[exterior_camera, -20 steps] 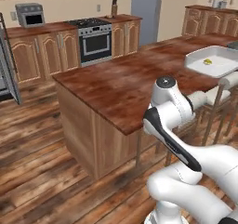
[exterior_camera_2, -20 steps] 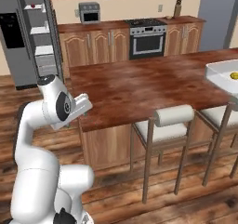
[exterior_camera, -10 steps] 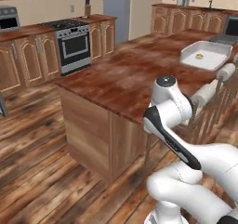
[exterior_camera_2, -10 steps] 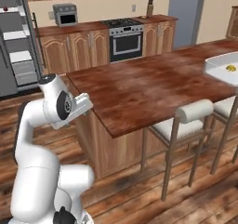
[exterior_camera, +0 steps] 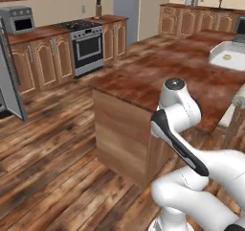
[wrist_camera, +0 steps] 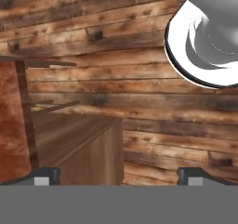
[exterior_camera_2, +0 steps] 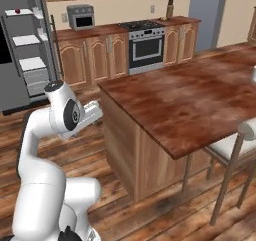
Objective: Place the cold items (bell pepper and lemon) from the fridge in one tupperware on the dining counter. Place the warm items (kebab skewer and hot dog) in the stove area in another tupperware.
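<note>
Folded low beside a long brown wooden dining counter (exterior_camera: 158,72), a white Franka arm with dark joints (exterior_camera: 174,124), elbow raised level with the countertop. Seen from the hand camera, a two-finger gripper (wrist_camera: 116,174) with dark tips spread wide apart, nothing between them, pointed down at a plank floor of knotted brown wood (wrist_camera: 116,65) and a lower corner of the counter's wooden side panel.

On the far right end of the counter, a white rectangular tupperware tub (exterior_camera: 228,58) with a small yellow lemon (exterior_camera: 228,57) lying inside. Just beside the counter's near edge, a pale cushioned bar stool on thin wooden legs (exterior_camera_2: 227,150).

Against the back wall, a stainless-steel stove with black burners and an oven door (exterior_camera_2: 145,42), set between brown wooden cabinets. On the worktop to the left of the stove, a grey toaster oven (exterior_camera_2: 80,16); to the right, a small dark knife block (exterior_camera_2: 170,9). At far left, a grey fridge with door swung open and white shelves showing (exterior_camera_2: 27,55), a small red item on the top shelf too tiny to identify.
</note>
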Motion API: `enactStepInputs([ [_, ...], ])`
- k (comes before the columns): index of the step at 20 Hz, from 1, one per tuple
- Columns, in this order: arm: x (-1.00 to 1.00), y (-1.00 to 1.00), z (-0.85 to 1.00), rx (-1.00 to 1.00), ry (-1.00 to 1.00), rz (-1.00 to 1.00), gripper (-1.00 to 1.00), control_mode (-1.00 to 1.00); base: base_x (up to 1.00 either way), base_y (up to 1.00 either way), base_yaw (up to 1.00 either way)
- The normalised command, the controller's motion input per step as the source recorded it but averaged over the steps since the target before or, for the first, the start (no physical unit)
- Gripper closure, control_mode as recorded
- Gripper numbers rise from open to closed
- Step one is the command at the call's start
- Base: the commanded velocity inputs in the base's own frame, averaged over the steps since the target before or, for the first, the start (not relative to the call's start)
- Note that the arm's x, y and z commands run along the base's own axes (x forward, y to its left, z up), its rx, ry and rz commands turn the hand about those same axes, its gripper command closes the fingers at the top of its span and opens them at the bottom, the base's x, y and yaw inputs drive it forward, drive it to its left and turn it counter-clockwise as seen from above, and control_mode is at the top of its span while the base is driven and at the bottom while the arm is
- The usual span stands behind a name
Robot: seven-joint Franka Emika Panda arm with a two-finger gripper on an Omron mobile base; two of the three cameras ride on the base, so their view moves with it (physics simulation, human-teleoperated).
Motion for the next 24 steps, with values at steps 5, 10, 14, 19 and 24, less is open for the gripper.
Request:
enactStepInputs([
  [5,0.00,0.00,0.00,0.00,0.00,0.00,-1.00,1.00,0.55,1.00,0.20],
  [10,0.00,0.00,0.00,0.00,0.00,0.00,-1.00,1.00,0.71,1.00,0.26],
  [14,0.00,0.00,0.00,0.00,0.00,0.00,-1.00,1.00,0.78,1.00,0.29],
  [19,0.00,0.00,0.00,0.00,0.00,0.00,-1.00,1.00,0.82,1.00,0.24],
  [24,0.00,0.00,0.00,0.00,0.00,0.00,-1.00,1.00,0.93,1.00,0.19],
])
